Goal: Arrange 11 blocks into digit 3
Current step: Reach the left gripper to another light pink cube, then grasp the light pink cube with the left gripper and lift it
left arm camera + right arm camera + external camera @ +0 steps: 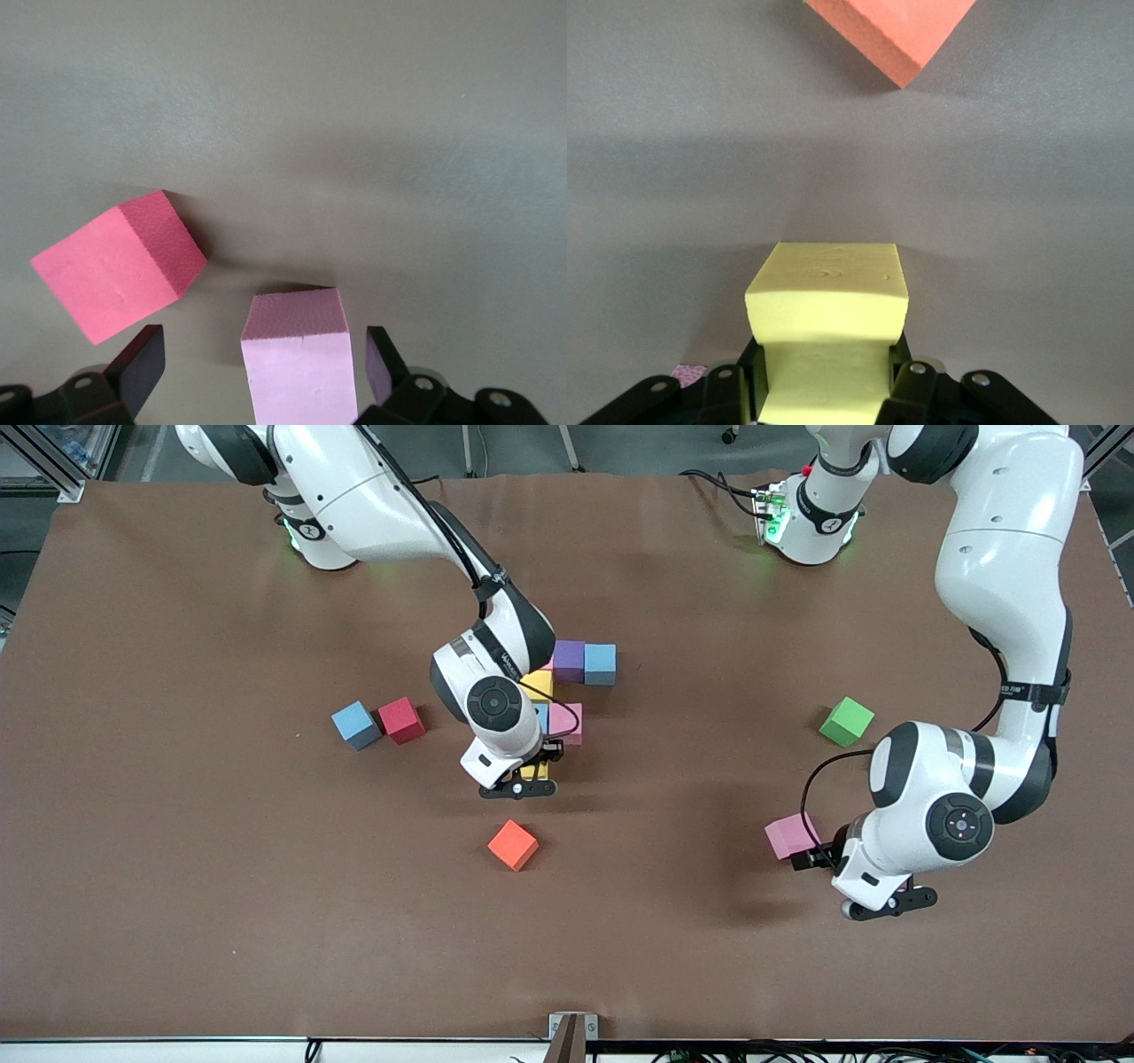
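Note:
My right gripper (534, 769) (824, 372) is shut on a yellow block (828, 301) (536, 767), held low at the table beside a cluster of touching blocks: purple (569, 660), blue (600, 664), yellow (538, 685) and pink (567, 722). That arm hides the rest of the cluster. My left gripper (808, 852) (264, 354) is open, and a pink block (297, 354) (791, 835) stands below its fingers, touching neither. A red block (120, 266) lies close beside it. Loose blue (356, 724), red (401, 719) and green (846, 721) blocks lie apart from the cluster.
An orange cube (513, 844) (895, 35) lies alone, nearer the front camera than the cluster and just ahead of the held yellow block. Bare brown table (177, 868) spreads toward both ends and along the near edge.

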{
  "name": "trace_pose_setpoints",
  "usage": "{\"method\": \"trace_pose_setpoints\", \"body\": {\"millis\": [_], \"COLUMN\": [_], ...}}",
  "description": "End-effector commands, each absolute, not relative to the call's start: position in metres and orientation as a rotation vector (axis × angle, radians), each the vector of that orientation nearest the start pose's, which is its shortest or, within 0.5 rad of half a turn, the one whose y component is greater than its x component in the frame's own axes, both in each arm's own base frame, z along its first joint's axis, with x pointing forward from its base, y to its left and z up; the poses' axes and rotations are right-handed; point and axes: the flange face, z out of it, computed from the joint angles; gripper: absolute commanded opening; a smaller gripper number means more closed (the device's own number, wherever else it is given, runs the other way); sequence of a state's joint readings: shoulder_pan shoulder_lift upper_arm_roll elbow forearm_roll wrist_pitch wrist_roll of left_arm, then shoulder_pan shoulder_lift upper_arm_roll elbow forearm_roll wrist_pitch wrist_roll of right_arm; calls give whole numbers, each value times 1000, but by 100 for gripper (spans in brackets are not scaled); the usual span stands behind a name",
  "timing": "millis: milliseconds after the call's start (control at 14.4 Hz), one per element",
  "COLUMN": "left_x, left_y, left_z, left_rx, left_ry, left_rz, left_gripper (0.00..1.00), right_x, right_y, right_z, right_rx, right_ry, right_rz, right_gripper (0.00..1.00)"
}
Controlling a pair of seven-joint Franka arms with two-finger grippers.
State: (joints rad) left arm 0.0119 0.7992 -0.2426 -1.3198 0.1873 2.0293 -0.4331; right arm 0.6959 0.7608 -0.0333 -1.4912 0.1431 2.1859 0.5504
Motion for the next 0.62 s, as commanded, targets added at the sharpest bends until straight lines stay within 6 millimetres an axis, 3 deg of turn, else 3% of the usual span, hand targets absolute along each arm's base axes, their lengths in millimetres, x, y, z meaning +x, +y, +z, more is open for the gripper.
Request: {"method": "trace_pose_setpoints", "body": {"millis": [0, 139, 555], "left_x": [725, 723, 717], "left_y": [-123, -119, -133], "left_z": [261, 263, 243], "left_rx": [-3084, -3101, -3119], "left_ry": [-249, -295, -464], "left_rz": [158, 203, 278], "left_gripper": [100, 100, 100], "right_x": [534, 529, 522], "right_y": [440, 441, 448], "right_z": [206, 203, 208], "right_rx": [-3111, -3115, -3109], "right_ry": [-38, -44, -51], "right_rz": [214, 221, 217], "right_gripper": [0, 0, 0]}}
